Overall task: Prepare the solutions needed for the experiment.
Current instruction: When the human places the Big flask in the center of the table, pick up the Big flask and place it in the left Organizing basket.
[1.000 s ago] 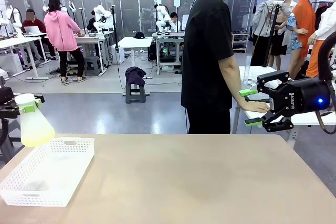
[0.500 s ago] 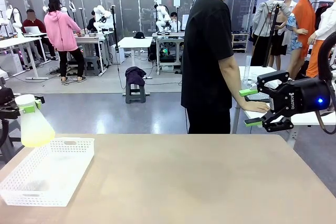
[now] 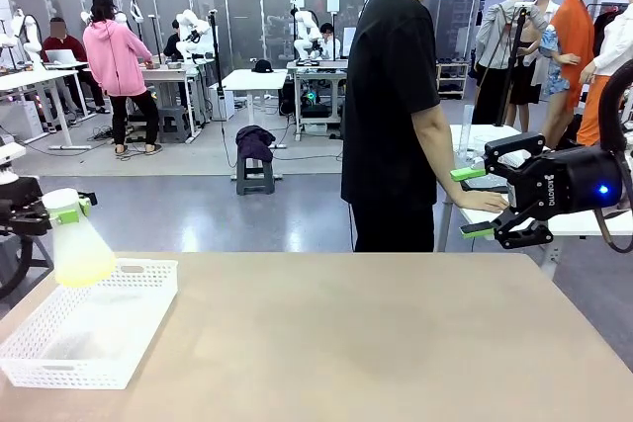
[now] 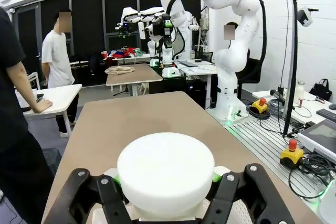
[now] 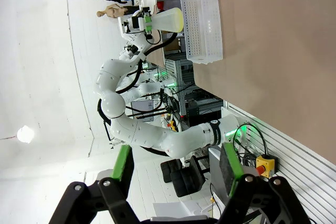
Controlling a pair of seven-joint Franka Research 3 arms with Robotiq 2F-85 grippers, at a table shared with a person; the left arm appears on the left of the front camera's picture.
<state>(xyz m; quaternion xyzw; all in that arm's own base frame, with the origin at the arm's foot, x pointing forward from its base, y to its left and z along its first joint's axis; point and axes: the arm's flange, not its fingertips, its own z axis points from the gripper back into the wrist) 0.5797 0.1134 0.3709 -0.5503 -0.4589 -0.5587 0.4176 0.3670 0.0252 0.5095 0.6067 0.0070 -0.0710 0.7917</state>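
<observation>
Flask, frosted translucent conical, shallow pale yellow solution [image 3: 79, 254], now lower and further inboard over white perforated plastic basket [image 3: 119, 343]. Left gripper [image 3: 61, 212] fingers clamped on neck. Right gripper [image 3: 473, 202] fingers apart, idle. Judgement: transfer toward white basket progressing.

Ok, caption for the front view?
Left hand holds flask of pale yellow solution by the neck above white basket; right hand open.

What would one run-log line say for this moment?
left gripper: shut on flask neck, above basket | right gripper: open, empty | solution: pale yellow, shallow
</observation>
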